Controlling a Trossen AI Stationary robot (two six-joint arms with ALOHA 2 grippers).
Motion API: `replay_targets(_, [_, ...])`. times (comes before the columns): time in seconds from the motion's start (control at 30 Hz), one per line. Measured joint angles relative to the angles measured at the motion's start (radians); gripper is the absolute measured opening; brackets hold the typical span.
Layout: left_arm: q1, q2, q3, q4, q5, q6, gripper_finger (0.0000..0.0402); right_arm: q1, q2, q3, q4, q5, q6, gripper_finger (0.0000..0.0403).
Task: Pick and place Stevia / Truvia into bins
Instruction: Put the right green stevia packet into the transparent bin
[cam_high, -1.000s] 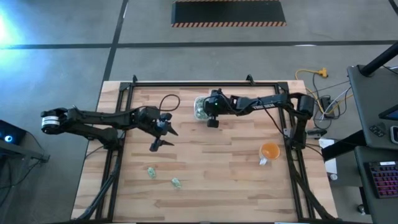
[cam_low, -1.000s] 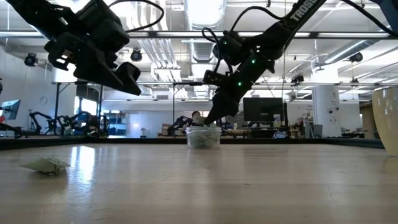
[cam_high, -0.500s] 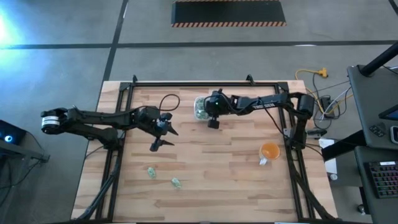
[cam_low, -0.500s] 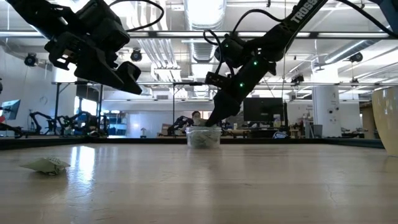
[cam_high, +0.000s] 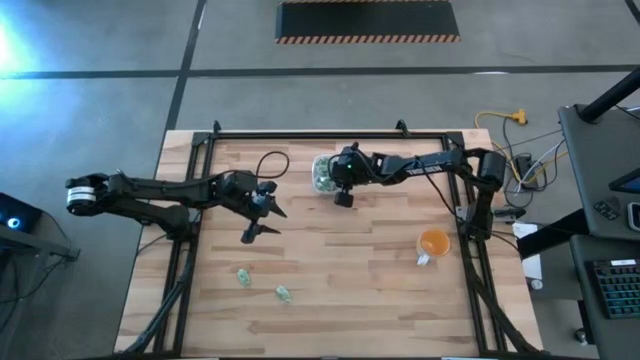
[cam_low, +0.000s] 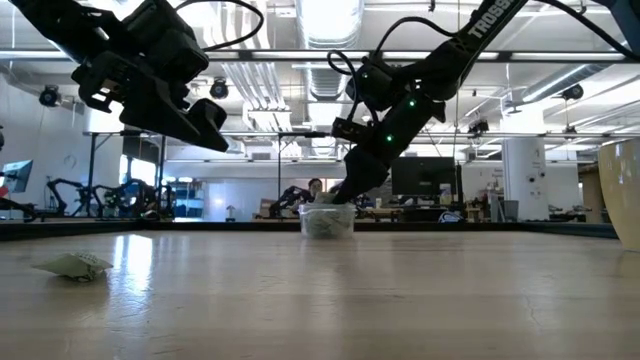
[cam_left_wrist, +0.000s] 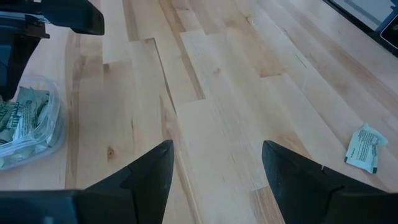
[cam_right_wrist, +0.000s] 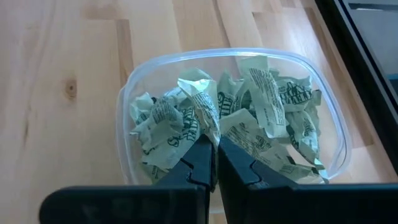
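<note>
Left to right, versus a second ago:

Left gripper (cam_high: 262, 214) hasn't budged. It hovers over the table's left-centre, jaws spread wide with nothing between them; its wrist view shows bare wood table (cam_left_wrist: 236, 93) between the fingers and one loose green-and-white Stevia packet (cam_left_wrist: 365, 147) off to the side. Two loose packets lie on the near-left part of the table (cam_high: 243, 276), (cam_high: 284, 293), well apart from either gripper. Low view shows one of them flat on the wood (cam_low: 72, 266).

Centre: the clear plastic tub (cam_high: 322, 174) sits at the far middle of the table, already packed with crumpled packets (cam_right_wrist: 261, 118).

Right gripper (cam_right_wrist: 214, 163) is the only thing that moved, and only slightly: the arm has shifted a touch over the tub since a second ago. Jaws are pinched fully together, tips over the inside of the tub, with a packet (cam_right_wrist: 202, 99) right at the tips. Can't confirm whether it's pinched or just lying on the pile.

Right side: orange cup (cam_high: 433, 242), untouched.

Read: right arm is at the drop step and hasn't released. Two packets remain, and the left gripper is best placed for them.
</note>
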Motion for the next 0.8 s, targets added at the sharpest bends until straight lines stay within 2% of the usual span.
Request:
replay_targets(0.3, [0.000, 0.000, 0.000, 0.002, 0.000, 0.000, 0.0228, 0.000, 0.000, -0.007, 0.001, -0.001, 0.007, 0.0016])
replay_targets(0.43, [0.000, 0.000, 0.000, 0.002, 0.000, 0.000, 0.0228, 0.000, 0.000, -0.009, 0.002, -0.043, 0.007, 0.0044])
replay_targets(0.63, [0.000, 0.000, 0.000, 0.002, 0.000, 0.000, 0.0228, -0.001, 0.000, -0.009, 0.003, -0.041, 0.026, 0.0091])
replay_targets(0.8, [0.000, 0.000, 0.000, 0.001, 0.000, 0.000, 0.0228, -0.001, -0.003, -0.009, 0.010, -0.041, -0.015, 0.0112])
